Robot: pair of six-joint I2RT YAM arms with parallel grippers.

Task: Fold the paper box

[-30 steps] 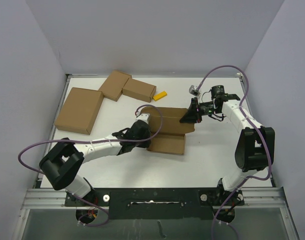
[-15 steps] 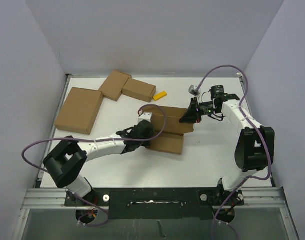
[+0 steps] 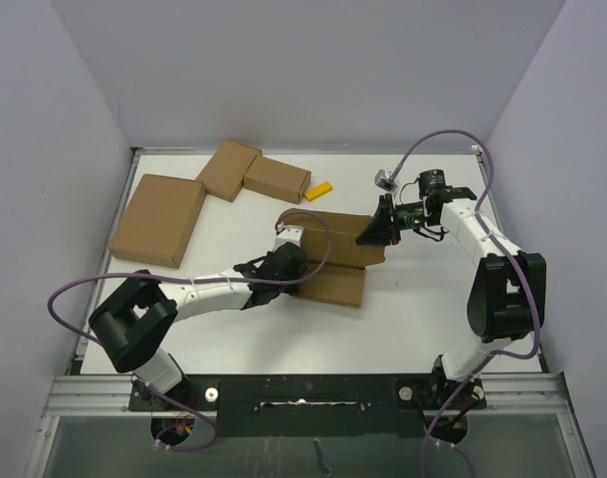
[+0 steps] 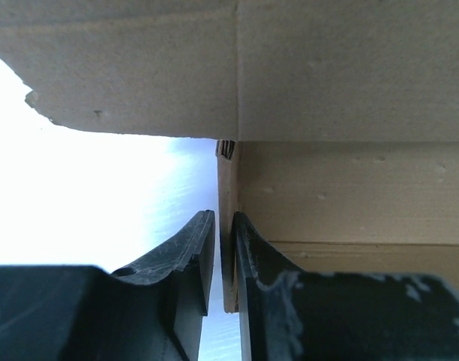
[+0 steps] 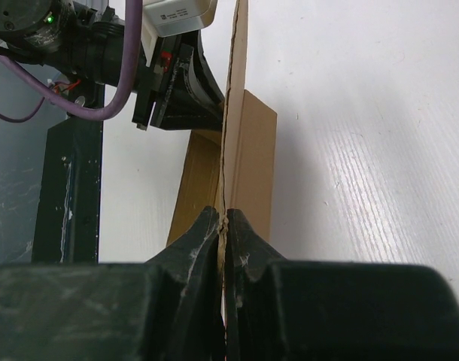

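Observation:
The paper box [image 3: 335, 267] is a partly folded brown cardboard box in the middle of the table. My left gripper [image 3: 294, 263] is at its left edge. In the left wrist view the left gripper [image 4: 223, 219] is slightly open around a thin upright flap edge of the box [image 4: 350, 75]. My right gripper [image 3: 382, 230] holds the box's far right flap, raised off the table. In the right wrist view the right gripper [image 5: 224, 215] is shut on the upright cardboard edge [image 5: 252, 150], with the left wrist [image 5: 169, 83] beyond it.
A large flat cardboard box [image 3: 159, 219] lies at the back left, with two smaller ones [image 3: 229, 169] [image 3: 277, 179] behind it. A small yellow object [image 3: 318, 189] lies near them. Purple cables loop over both arms.
My left arm has crept to the right and a little forward along the box's left edge. The right gripper and its raised flap have barely moved.

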